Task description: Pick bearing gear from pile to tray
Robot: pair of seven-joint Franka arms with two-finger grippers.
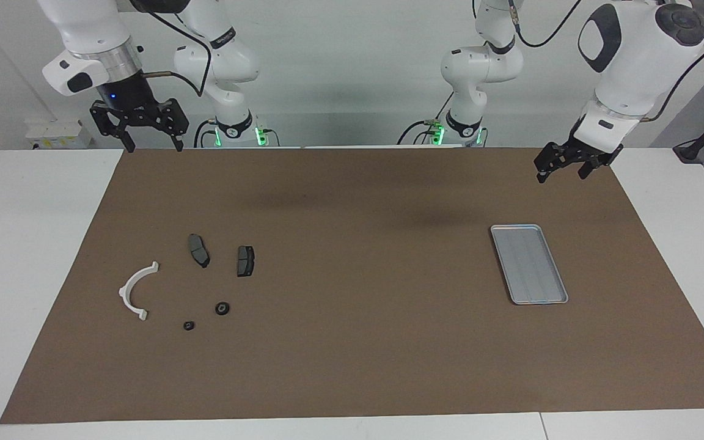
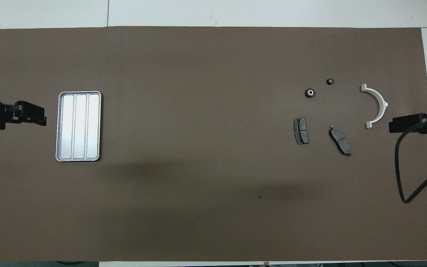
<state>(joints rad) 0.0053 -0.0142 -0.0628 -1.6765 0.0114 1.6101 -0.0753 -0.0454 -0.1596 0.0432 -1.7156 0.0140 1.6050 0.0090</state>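
Currently, scene: brown mat (image 1: 352, 342) over a white table (image 1: 28, 256); all parts lie flat on the mat.
Clock reference: overhead view, 12 o'clock = away from the robots.
Tray (image 2: 59, 126): silver, ridged, nothing in it, at the left arm's end of the mat, about 9 o'clock from mat centre.
Pile: loose scatter at the right arm's end, about 3 o'clock from mat centre, well apart from the tray.
Larger bearing gear (image 2: 310, 92): black round piece with a pale centre, farther from the robots than the brake pads, touching nothing.
Smaller bearing gear (image 2: 330, 81): at 2 o'clock from the larger one, near it but apart.
White curved bracket (image 2: 378, 105): at 3 o'clock from the gears, outermost part of the pile.
Brake pad one (image 2: 300, 130): dark grey, at 6 o'clock from the larger gear.
Brake pad two (image 2: 340, 140): at 4 o'clock from pad one, tilted, apart from it.
Left gripper (image 1: 563, 166): up in the air over the mat edge at the tray's end, claw spread, holding nothing.
Right gripper (image 1: 151, 142): up in the air over the mat edge at the pile's end, claw spread, holding nothing.
Arms: both wait.
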